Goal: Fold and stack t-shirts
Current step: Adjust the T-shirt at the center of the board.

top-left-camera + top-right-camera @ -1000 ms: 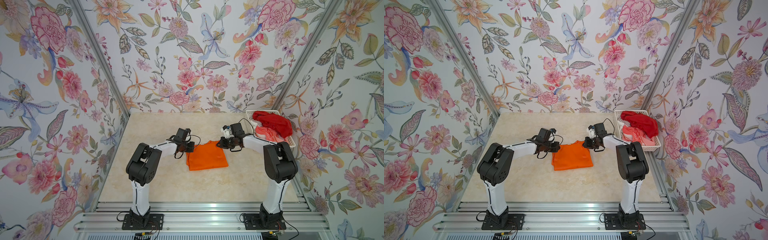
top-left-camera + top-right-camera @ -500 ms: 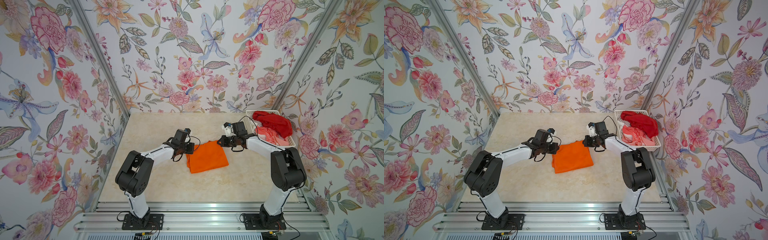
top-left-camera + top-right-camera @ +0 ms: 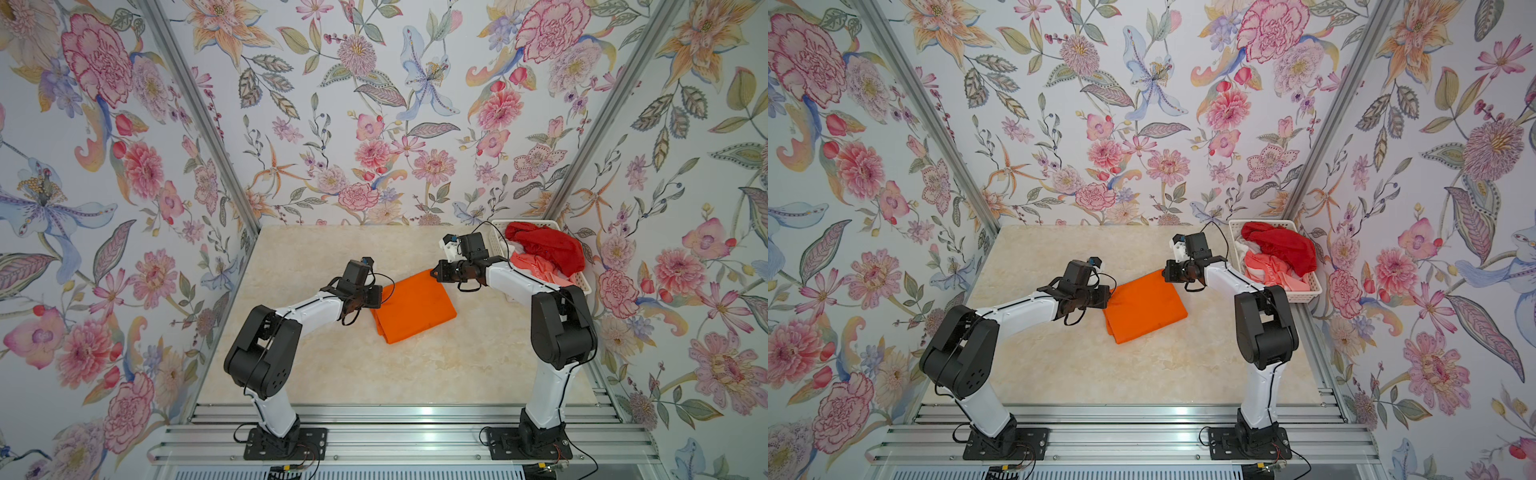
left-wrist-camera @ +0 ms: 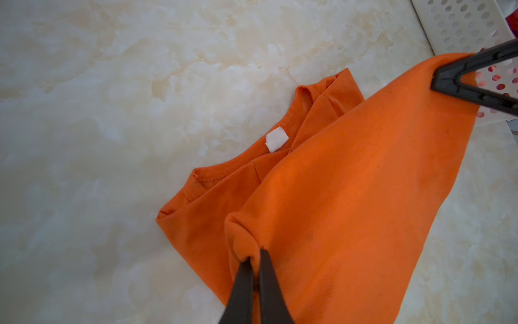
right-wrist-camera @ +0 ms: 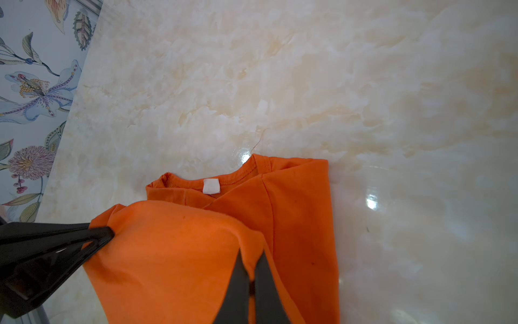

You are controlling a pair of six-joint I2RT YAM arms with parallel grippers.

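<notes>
Folded orange t-shirt (image 3: 411, 305) on marbled table (image 3: 332, 365), two corners at left gripper (image 3: 376, 297) and right gripper (image 3: 436, 275); red t-shirt (image 3: 544, 247) and coral-pink t-shirt (image 3: 536, 268) heaped in white basket (image 3: 496, 237).

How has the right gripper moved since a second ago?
Yes. The right gripper, holding the orange t-shirt, shifted slightly toward the back wall or upward.

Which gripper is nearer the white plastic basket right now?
Right. The right gripper pinches the orange t-shirt at the corner toward the white plastic basket; the left gripper pinches the opposite corner, farther from it.
</notes>
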